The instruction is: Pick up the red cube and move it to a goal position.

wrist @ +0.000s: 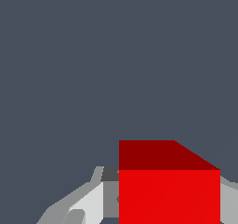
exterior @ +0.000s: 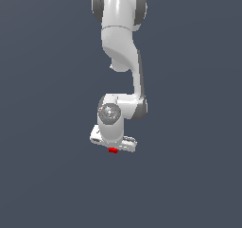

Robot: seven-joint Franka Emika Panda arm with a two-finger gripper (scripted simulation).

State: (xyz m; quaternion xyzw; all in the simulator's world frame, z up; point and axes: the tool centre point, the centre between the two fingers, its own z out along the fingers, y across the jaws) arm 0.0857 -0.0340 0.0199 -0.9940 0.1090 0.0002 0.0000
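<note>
The red cube [exterior: 113,150] shows as a small red patch just under the white hand of the arm in the exterior view. My gripper [exterior: 114,148] sits directly over it, and its fingers are hidden behind the hand there. In the wrist view the red cube [wrist: 169,195] fills the space between the two grey fingers [wrist: 109,193], whose pads lie against its opposite sides. The gripper is shut on the cube. Whether the cube rests on the floor or hangs above it cannot be told.
The white arm [exterior: 120,38] reaches down from the top of the exterior view. All around it is a plain dark grey-blue surface [exterior: 47,175] with no other objects or markers visible.
</note>
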